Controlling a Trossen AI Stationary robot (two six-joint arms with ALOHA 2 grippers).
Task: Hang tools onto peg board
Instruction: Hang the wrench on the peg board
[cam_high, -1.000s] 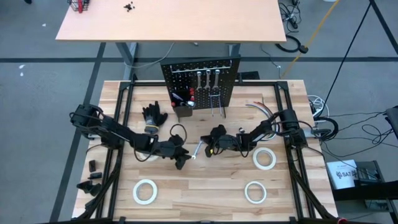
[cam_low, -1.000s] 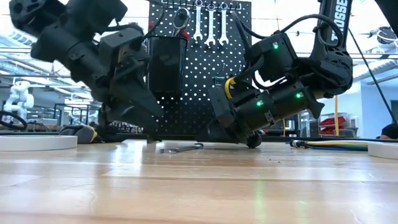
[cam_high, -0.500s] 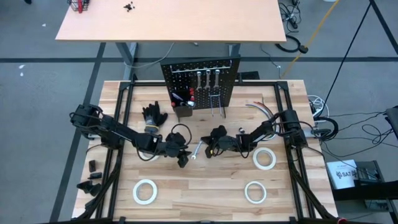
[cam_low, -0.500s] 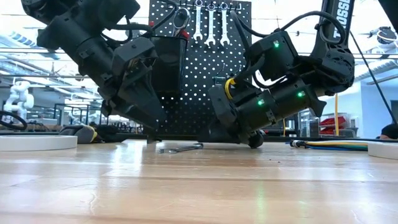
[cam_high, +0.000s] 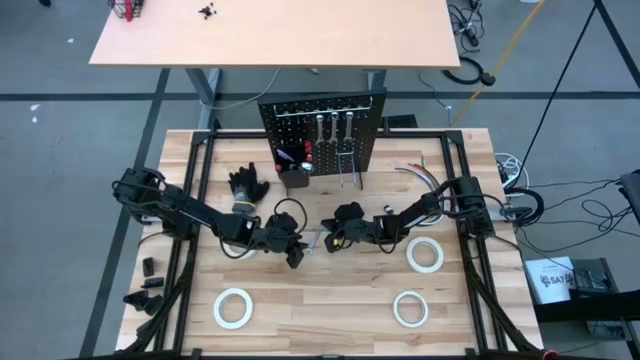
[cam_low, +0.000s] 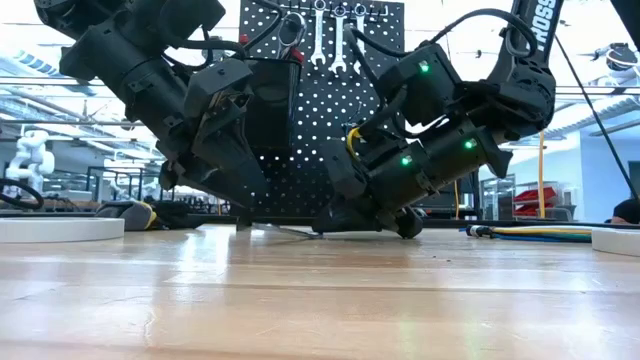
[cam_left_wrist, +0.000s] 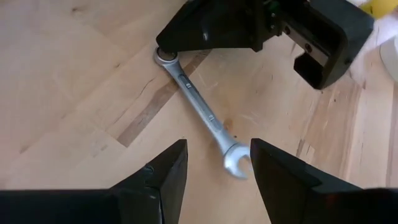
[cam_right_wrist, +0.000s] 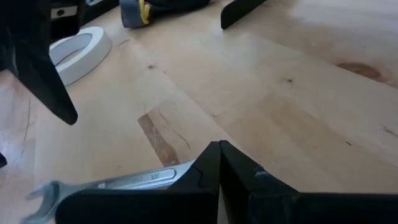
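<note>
A silver wrench (cam_left_wrist: 202, 111) lay tilted on the wooden table (cam_high: 330, 310), near the middle, in front of the peg board (cam_high: 322, 135). The right gripper (cam_right_wrist: 219, 163), fingers pressed together, rested its tips on the wrench's ring end. The left gripper (cam_left_wrist: 217, 163) stood spread apart over the open-jawed end, grasping nothing. Three wrenches (cam_high: 333, 126) hung on the board.

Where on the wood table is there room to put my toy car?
Bare wood lies between the two front tape rolls. The middle is crowded: both grippers meet over a wrench, below the peg board.
</note>
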